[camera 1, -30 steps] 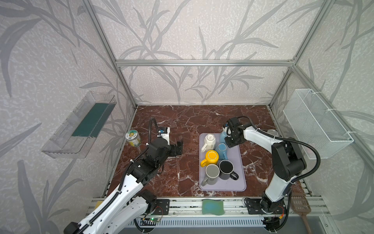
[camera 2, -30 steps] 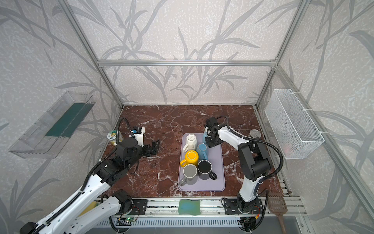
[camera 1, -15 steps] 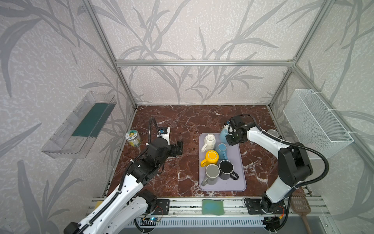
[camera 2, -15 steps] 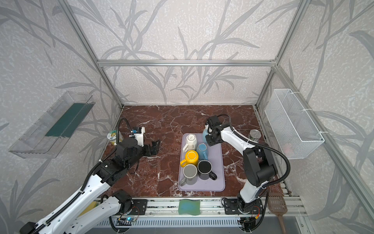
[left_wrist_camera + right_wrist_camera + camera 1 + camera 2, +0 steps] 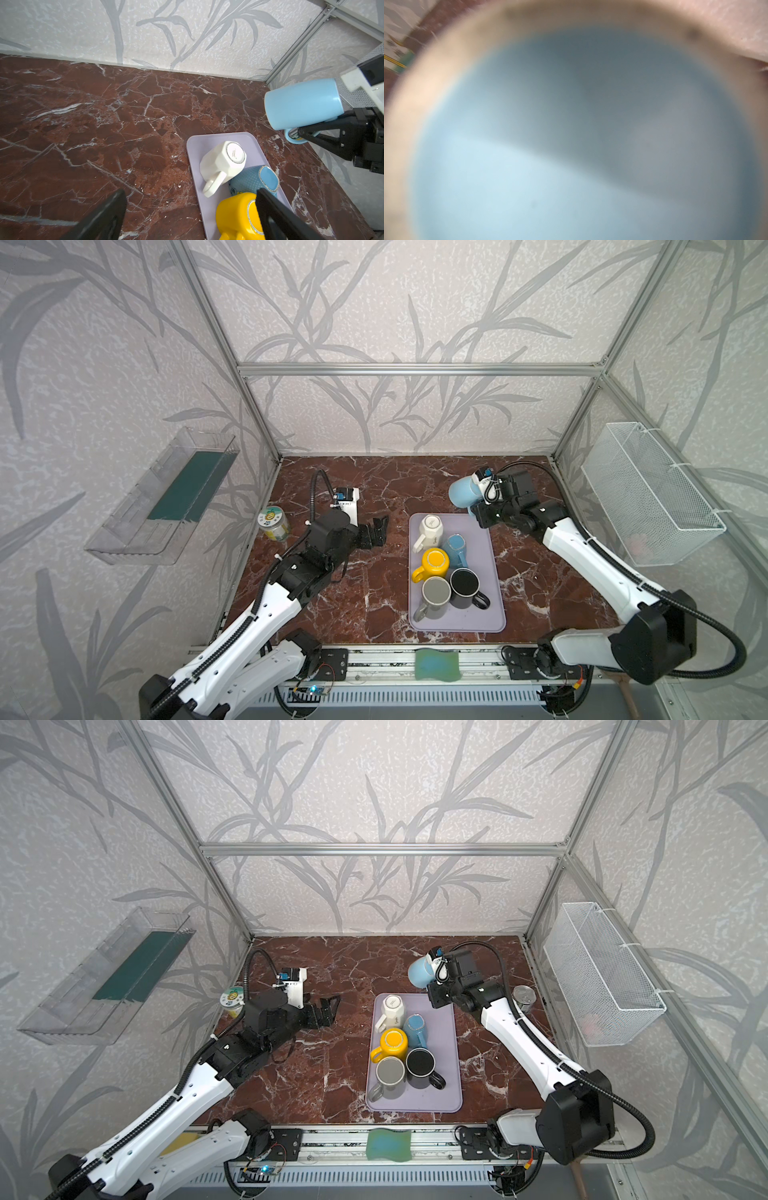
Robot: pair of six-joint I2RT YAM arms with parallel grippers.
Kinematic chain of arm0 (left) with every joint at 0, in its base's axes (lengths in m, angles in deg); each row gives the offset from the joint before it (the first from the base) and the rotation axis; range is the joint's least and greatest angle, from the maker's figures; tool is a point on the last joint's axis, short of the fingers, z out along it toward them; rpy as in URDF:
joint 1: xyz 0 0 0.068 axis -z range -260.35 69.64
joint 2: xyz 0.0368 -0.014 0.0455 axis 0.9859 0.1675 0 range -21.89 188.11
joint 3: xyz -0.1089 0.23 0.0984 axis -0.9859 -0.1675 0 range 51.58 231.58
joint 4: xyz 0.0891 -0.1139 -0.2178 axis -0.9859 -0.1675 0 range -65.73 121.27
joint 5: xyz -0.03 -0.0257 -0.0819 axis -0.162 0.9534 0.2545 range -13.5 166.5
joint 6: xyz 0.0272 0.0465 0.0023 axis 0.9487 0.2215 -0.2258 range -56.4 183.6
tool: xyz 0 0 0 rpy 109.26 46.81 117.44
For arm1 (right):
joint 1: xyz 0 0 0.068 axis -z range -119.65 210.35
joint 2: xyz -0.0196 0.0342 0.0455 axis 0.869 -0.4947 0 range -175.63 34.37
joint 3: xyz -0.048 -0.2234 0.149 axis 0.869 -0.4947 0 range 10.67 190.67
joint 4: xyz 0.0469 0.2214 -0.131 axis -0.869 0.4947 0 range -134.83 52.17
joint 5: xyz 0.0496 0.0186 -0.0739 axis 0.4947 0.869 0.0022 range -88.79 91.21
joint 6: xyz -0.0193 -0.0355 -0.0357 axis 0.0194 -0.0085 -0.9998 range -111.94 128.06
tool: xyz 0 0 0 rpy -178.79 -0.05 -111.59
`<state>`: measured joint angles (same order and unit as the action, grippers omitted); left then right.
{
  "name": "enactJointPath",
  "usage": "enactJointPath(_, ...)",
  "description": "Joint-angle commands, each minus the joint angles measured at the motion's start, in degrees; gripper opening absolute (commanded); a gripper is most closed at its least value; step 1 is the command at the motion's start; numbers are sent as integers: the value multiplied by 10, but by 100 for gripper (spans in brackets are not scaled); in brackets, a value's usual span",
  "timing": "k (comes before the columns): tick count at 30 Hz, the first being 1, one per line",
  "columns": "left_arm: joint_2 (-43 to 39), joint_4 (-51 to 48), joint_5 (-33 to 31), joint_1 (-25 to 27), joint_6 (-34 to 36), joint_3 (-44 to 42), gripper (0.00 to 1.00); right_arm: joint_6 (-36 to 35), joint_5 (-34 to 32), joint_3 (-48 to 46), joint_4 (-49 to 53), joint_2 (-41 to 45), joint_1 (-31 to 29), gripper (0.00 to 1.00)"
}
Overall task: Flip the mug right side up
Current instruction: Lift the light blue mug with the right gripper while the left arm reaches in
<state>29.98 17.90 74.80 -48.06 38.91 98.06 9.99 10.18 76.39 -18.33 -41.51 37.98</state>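
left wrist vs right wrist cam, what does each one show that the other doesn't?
Left wrist only: the purple tray with the white mug, dotted blue mug and yellow mug, and the right gripper pinching the light blue mug by its handle, mug sideways in the air. Right wrist only: a blurred close-up of that mug filling the frame. Both: the light blue mug and the marble table.

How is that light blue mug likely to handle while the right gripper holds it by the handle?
The light blue mug looks like rigid glazed ceramic, so probably slick and breakable if dropped. Held sideways in the air, only its handle in the right gripper, its body may swing or twist.
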Motion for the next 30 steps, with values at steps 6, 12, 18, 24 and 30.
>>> enactJointPath(6,34,82,86,11,-39,25,83,47,156,24,-118,36,1,0)
enactJointPath(12,48,107,120,12,-45,42,85,109,251,20,-200,36,1,0)
enactJointPath(18,60,140,161,12,-57,50,87,183,325,15,-294,26,1,0)
enactJointPath(24,84,201,222,12,-80,49,87,231,392,3,-397,16,1,0)
enactJointPath(30,103,272,299,12,-101,49,85,248,438,-3,-446,10,-6,0)
